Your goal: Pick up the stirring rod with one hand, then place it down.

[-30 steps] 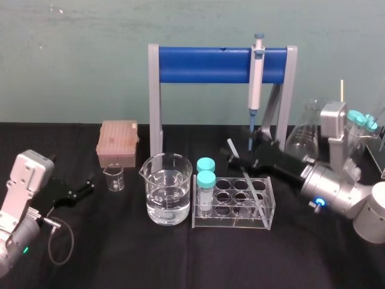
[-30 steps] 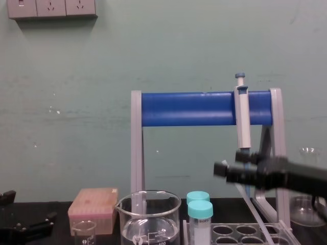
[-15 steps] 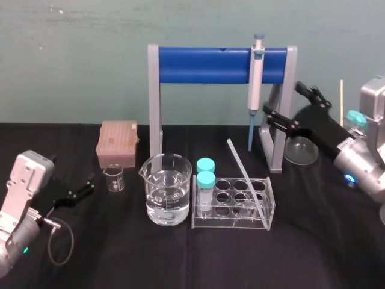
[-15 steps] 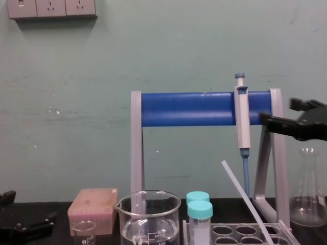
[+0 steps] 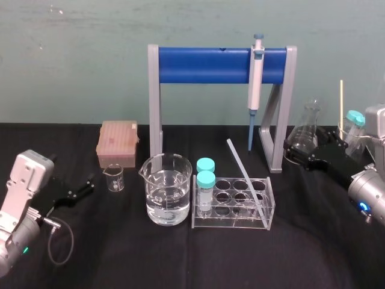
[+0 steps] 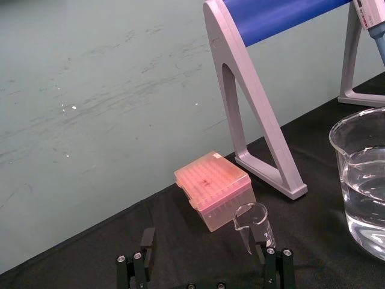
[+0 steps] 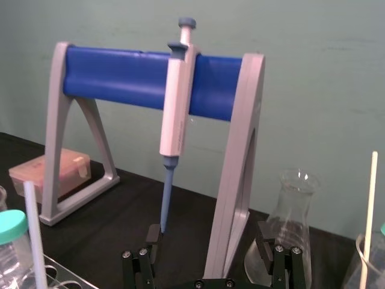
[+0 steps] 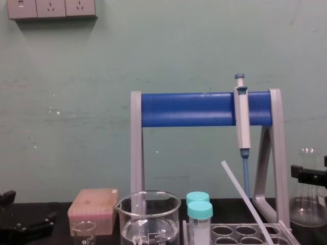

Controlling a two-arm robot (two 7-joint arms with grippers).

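while the stirring rod (image 5: 243, 171) leans in the clear tube rack (image 5: 231, 212), the right pincer (image 5: 289, 152) is well apart from it, off to the right past the grey right leg of the blue-barred pipette stand (image 5: 204, 65). the rod's lower end sits down inside the rack toward its right end, though which well it stands in cannot be told, and its upper end tilts up and back toward the left, free of any grasp. the stand's leg lies between rod and pincer. the right pincer is low over the black table (image 5: 180, 259), its tips just beside the base of the conical flask (image 5: 305, 129) and pointing leftward toward the stand. in the right wrist view its two black fingers (image 7: 154, 236) are spread wide with nothing between them, and the rod shows far off to one side. a white-and-blue pipette (image 5: 256, 78) hangs on the stand's bar behind the rack. two teal-capped tubes (image 5: 206, 180) stand at the rack's left end, and a large beaker (image 5: 168, 189) of water is just beside the rack on the left. the left pincer (image 5: 90, 183) rests at the far left of the table near a small beaker (image 5: 113, 178) and a pink tip box (image 5: 118, 142), its fingers also apart and empty.
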